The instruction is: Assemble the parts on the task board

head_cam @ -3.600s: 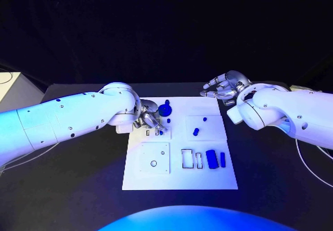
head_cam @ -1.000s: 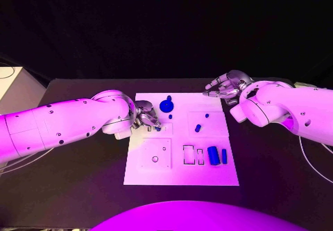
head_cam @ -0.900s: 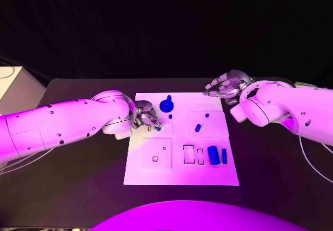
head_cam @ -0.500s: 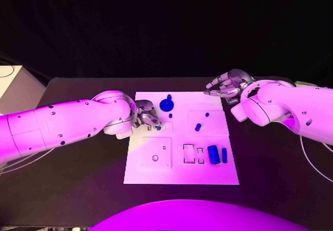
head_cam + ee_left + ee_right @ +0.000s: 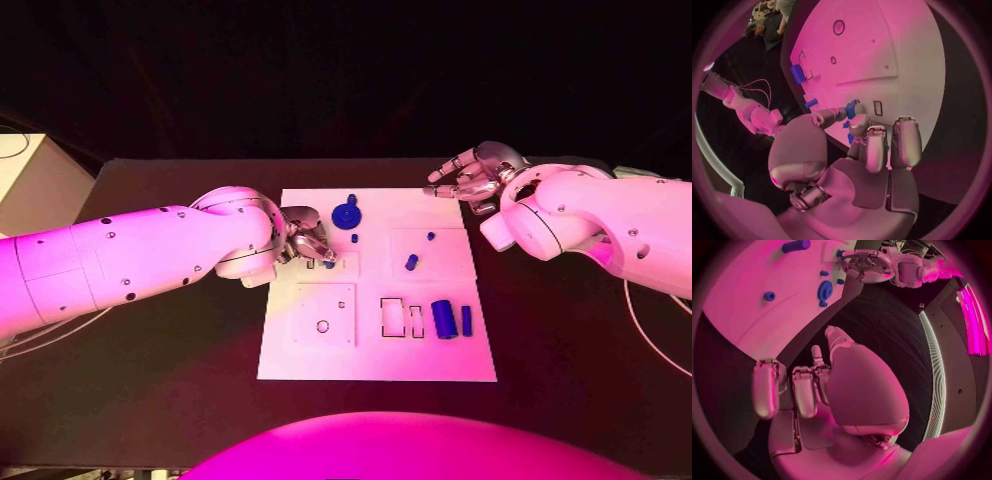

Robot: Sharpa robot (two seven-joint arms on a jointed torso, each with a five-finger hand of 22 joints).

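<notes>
**Left robot hand pinches a small blue part at the board's far-left corner**

The left robot hand (image 5: 307, 240) is curled over the far-left part of the white task board (image 5: 378, 362), its fingertips (image 5: 856, 111) closed on a small blue part (image 5: 852, 109). The right robot hand (image 5: 469, 177) hovers off the board's far-right corner above the black surface (image 5: 577, 330), fingers loosely curled and apart, holding nothing. A round blue part (image 5: 346, 214) lies just beside the left robot hand.

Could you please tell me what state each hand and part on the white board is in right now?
Left hand: pinching a small blue part over the white task board.
Right hand: empty, fingers loosely curled, off the board.
Round blue knobbed part: resting on the board.
Two blue bars: lying side by side.
</notes>
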